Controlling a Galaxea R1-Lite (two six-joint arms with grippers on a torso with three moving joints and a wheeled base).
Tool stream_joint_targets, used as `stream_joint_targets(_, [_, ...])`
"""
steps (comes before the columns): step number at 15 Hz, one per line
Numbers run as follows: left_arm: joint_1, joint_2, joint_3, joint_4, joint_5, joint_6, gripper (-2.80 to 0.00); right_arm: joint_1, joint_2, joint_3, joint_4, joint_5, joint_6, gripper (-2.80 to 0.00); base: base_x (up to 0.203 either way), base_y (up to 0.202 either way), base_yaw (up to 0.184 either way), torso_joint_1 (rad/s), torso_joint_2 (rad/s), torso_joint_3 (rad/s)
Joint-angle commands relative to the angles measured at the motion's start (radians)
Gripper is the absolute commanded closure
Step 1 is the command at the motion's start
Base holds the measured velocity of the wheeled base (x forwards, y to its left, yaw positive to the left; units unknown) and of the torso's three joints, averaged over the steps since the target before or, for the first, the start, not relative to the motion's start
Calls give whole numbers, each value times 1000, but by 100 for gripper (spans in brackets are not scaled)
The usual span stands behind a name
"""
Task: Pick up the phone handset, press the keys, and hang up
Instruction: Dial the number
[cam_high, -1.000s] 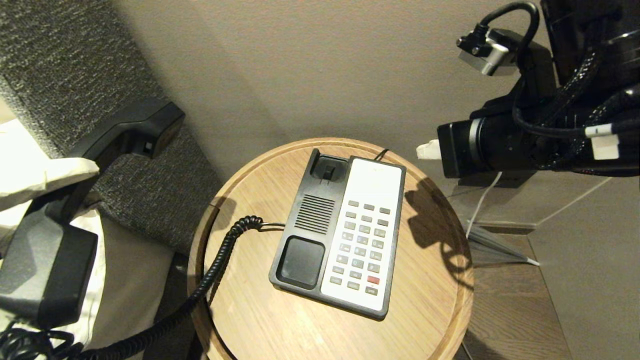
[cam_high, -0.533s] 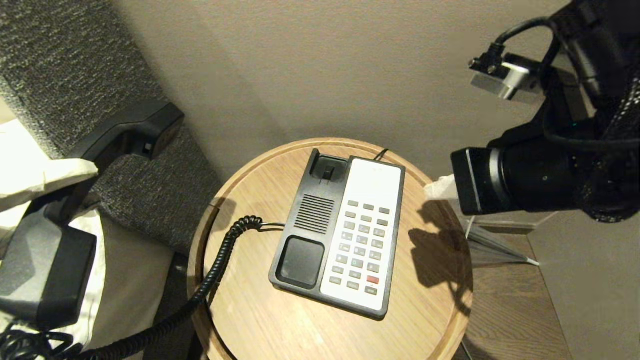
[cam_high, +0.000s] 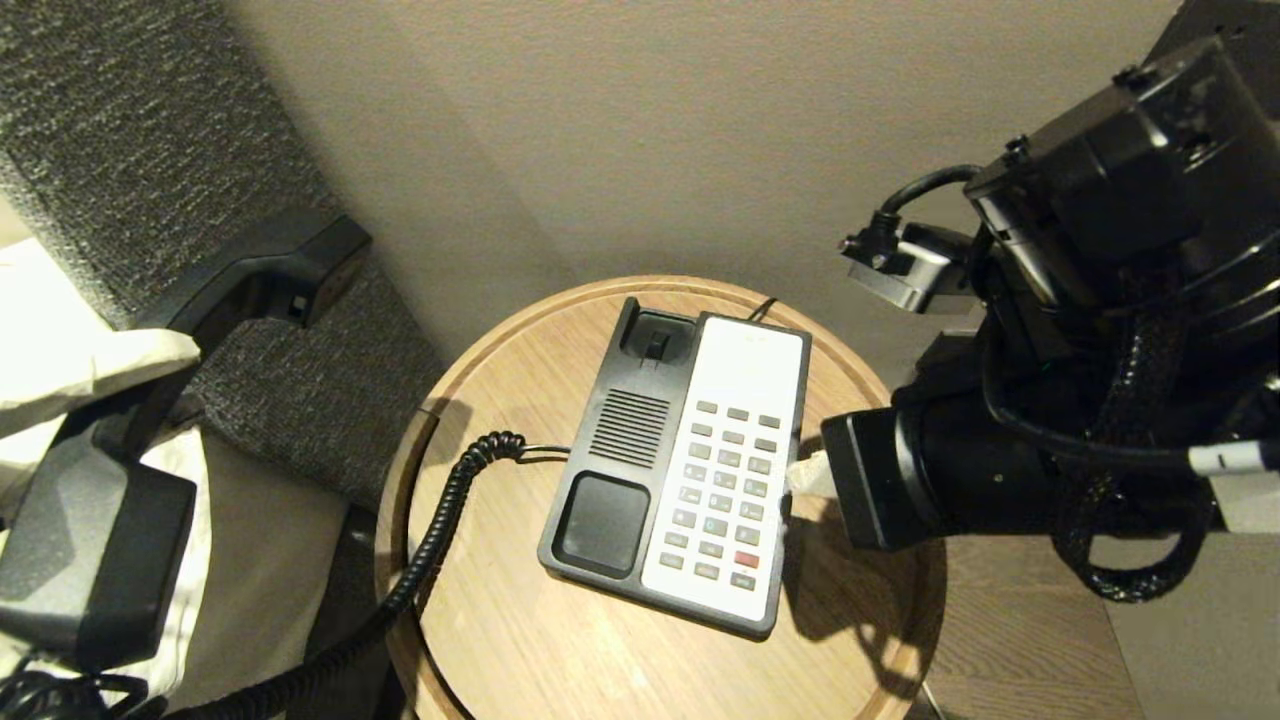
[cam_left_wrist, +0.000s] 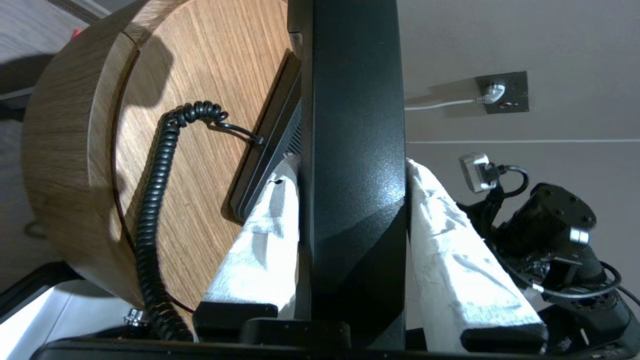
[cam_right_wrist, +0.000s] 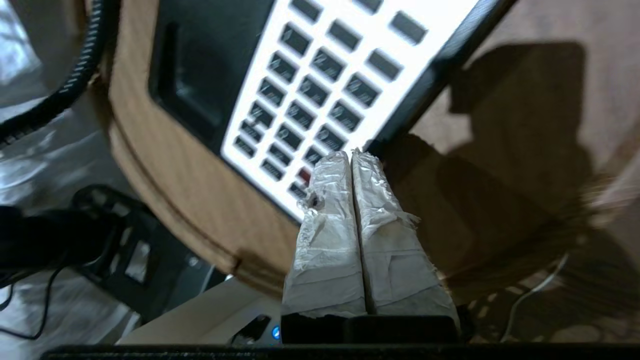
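The black phone handset (cam_high: 260, 270) hangs in the air left of the round wooden table (cam_high: 500, 620), and my left gripper (cam_left_wrist: 350, 164) is shut on its middle, white-wrapped fingers (cam_left_wrist: 260, 240) pressing both sides. Its coiled cord (cam_high: 430, 530) runs from the table's left edge to the black-and-white phone base (cam_high: 610, 440) at the table's centre. The cradle is empty. My right gripper (cam_high: 808, 475) is shut, with its white tips at the base's right edge beside the lower rows of keys (cam_high: 725, 480). In the right wrist view the joined tips (cam_right_wrist: 350, 156) hover over the keypad's edge near the red key (cam_right_wrist: 304, 175).
A grey textured upholstered panel (cam_high: 130, 120) and white bedding (cam_high: 50, 350) stand left of the table. A beige wall runs behind, with a socket and white plug (cam_left_wrist: 500, 92). Wooden floor (cam_high: 1020, 640) lies to the right.
My right arm has swung down and to the left, from beyond the table's far right rim to the phone base's right edge. The left gripper and handset have stayed put.
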Motion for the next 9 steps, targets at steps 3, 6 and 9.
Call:
stream_joint_targets(3, [0, 2, 4, 1, -3, -6, 0, 31, 15, 7, 2, -9, 30, 0, 0, 0, 0, 0, 0, 0])
stream_joint_targets(6, [0, 2, 6, 1, -1, -6, 0, 30, 39, 6, -15, -17, 28, 0, 0, 0, 0, 0, 0, 0])
stream_joint_targets(9, [0, 2, 9, -1, -3, -6, 0, 28, 59, 28, -85, -39, 26, 0, 0, 0, 0, 0, 0, 0])
